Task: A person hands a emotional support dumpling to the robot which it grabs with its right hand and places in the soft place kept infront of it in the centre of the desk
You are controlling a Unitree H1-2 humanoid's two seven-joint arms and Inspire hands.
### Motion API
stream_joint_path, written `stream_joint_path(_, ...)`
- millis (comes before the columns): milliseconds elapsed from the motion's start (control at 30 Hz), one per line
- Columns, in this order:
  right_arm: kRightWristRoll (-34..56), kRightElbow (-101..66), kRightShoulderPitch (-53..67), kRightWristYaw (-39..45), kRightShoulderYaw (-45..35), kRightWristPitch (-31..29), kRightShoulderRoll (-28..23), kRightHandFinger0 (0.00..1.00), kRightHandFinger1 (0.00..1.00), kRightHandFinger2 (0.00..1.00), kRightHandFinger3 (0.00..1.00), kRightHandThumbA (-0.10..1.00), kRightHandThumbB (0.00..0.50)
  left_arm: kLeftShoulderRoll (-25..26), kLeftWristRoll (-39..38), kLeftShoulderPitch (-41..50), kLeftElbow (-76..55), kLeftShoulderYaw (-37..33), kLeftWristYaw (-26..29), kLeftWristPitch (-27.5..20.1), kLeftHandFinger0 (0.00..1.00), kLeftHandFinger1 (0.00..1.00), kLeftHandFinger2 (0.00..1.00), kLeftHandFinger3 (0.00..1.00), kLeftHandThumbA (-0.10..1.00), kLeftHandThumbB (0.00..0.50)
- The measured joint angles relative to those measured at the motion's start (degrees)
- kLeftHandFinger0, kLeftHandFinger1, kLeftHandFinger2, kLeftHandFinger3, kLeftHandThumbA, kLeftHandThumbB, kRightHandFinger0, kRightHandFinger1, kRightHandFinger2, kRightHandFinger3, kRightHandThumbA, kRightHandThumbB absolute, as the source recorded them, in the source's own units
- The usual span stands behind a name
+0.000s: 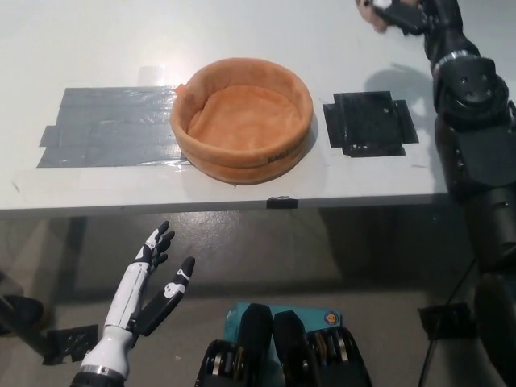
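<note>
My black right hand [403, 13] is raised to the picture's top edge at the far right of the desk, partly cut off. Its fingers wrap a pale beige dumpling [372, 11], of which only a sliver shows at the edge. The orange soft round bed [300, 133] sits on the white desk's centre, well to the left of and nearer than that hand, with nothing in it. My white left hand [151, 284] rests open below the desk's front edge at lower left.
A black tape square [369, 122] lies on the white desk [242, 32] right of the bed, under the raised arm. A grey tape patch [105, 125] lies left of the bed. The desk's front edge [161, 201] runs across the picture's middle.
</note>
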Motion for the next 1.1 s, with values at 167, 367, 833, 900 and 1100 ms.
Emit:
stream_joint_path(167,-0.5,-4.1,-0.2,0.0,2.7,0.7,2.3,0.0,0.38,0.83,0.83,-0.1,0.16,0.1,0.0,0.0,0.0,0.0,0.0,0.0,1.0,1.0,1.0,1.0,0.66,0.0)
stream_joint_path(367,-3.1,-2.7,-0.5,-1.0,9.0,0.5,5.6,0.0,0.47,0.85,0.71,-0.1,0.154,0.0,0.0,0.1,0.0,0.0,0.0,0.2,1.0,1.0,1.0,1.0,0.63,0.0)
stream_joint_path(833,-7.5,22.8,-1.6,-4.8,17.1,-7.4,9.5,1.0,1.0,1.0,1.0,0.45,0.391,0.1,0.3,0.1,0.0,-0.2,0.0,0.3,1.0,1.0,1.0,1.0,0.65,0.0)
stream_joint_path(900,-7.5,23.7,-1.6,-4.4,17.5,-8.5,9.2,1.0,1.0,1.0,1.0,0.57,0.426,0.2,0.3,0.1,0.0,-0.3,-0.1,0.3,1.0,1.0,1.0,1.0,0.64,0.0)
stream_joint_path(1100,-8.3,24.2,-1.5,-2.4,19.9,-9.9,7.6,1.0,1.0,1.0,1.0,0.83,0.409,0.2,0.3,0.0,0.0,-0.3,0.0,0.2,1.0,1.0,1.0,1.0,0.65,0.0)
